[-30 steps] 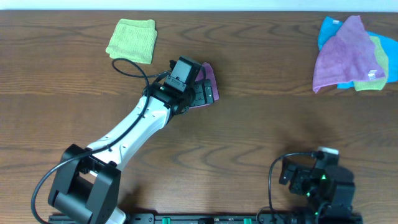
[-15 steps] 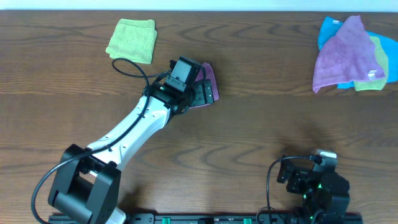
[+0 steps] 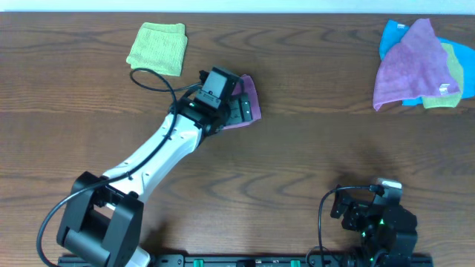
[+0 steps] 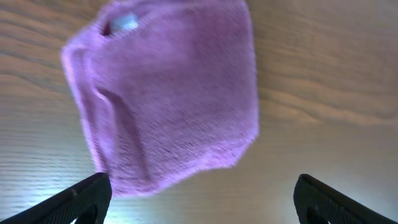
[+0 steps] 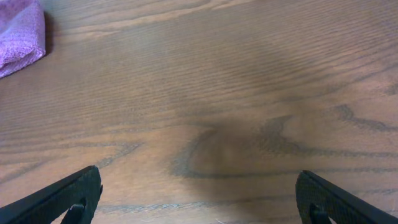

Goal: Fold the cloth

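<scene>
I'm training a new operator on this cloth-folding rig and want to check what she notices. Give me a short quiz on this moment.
1. True or false: the left gripper is shut on the cloth.
2. What does the right gripper have between its fingers? A bare table; B the cloth; C a bowl.
3. In the left wrist view, what small white thing shows at the cloth's top left corner?

Key: 1 false, its jaws stand open above the cloth. 2 A. 3 the tag.
</scene>
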